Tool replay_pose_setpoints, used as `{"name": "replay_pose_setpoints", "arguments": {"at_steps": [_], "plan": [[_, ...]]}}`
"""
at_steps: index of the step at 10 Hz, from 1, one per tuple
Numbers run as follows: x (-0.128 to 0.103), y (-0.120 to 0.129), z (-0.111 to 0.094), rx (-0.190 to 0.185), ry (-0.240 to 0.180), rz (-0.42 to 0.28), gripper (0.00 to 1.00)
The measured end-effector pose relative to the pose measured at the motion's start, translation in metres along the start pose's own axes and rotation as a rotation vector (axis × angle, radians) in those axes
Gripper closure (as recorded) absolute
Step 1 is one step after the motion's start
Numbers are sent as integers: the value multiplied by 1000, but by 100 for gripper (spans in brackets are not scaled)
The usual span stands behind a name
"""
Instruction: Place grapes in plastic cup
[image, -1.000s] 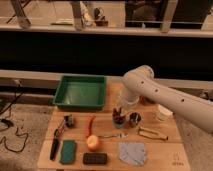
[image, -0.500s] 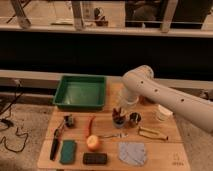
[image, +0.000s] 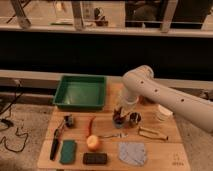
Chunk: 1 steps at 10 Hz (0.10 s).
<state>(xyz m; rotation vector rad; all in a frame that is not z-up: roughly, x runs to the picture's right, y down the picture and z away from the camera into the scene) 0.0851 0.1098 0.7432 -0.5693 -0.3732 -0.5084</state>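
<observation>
Wooden table (image: 165, 150), light top, bearing: green tray (image: 81, 93) at rear left; white arm (image: 165, 97) reaching in from the right; gripper (image: 120, 113) pointed down over the plastic cup (image: 119, 121), near table centre; whether it is open, closed or holding anything cannot be told. Grapes not discernible. Dark shiny container (image: 134, 118) just right of the cup; white cup (image: 163, 113) further right. Red chilli (image: 91, 125), orange fruit (image: 93, 143), grey cloth (image: 132, 153), green sponge (image: 68, 151) along the front
</observation>
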Motion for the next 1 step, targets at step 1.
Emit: {"name": "replay_pose_setpoints", "arguments": {"at_steps": [1], "plan": [[0, 0, 0, 0, 0, 0, 20]]}}
